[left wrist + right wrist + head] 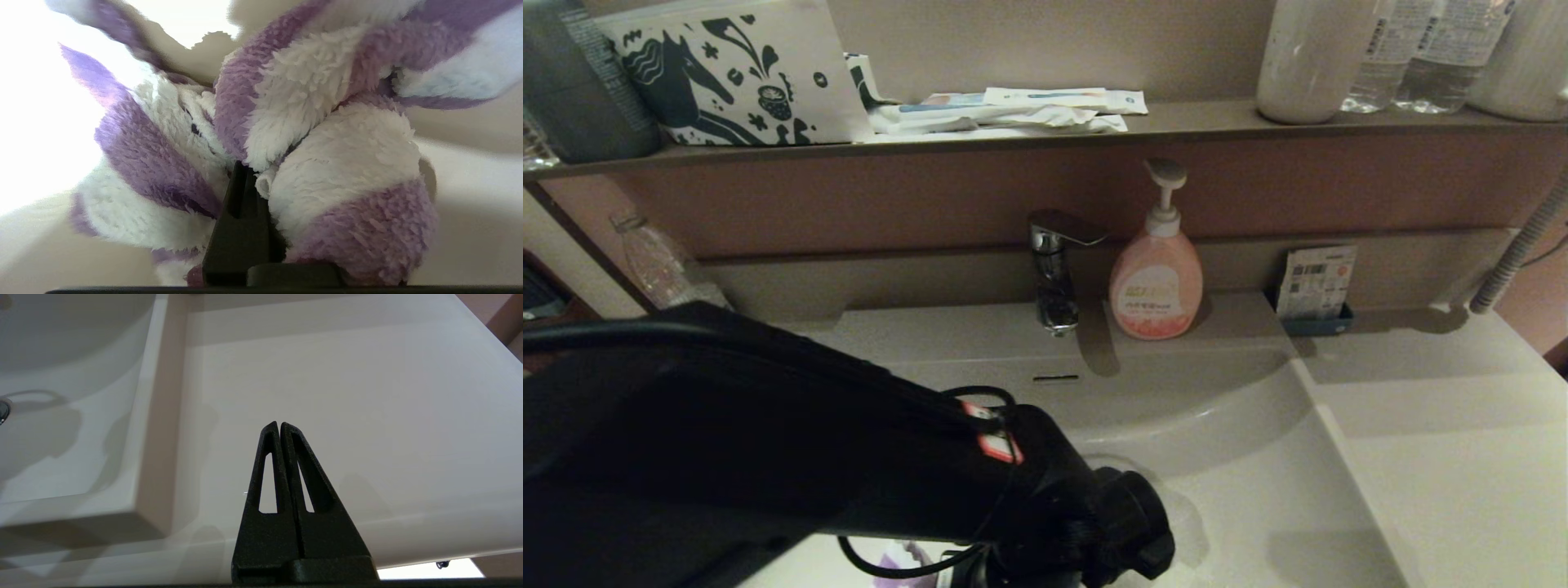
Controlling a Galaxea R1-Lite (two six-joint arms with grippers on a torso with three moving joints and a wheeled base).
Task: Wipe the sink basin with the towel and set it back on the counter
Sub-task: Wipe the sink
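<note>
My left arm reaches low into the sink basin, an off-white bowl with a slot overflow. In the left wrist view the left gripper is shut on the towel, a fluffy cloth with purple and white stripes bunched around one black finger; the other finger is buried in it. A bit of the towel peeks out under the arm. The right gripper hangs shut and empty over the counter, right of the basin.
A chrome faucet and a pink soap pump bottle stand behind the basin. A small blue holder with a packet sits at the back right. The brown shelf carries a horse-print pouch, packets and bottles.
</note>
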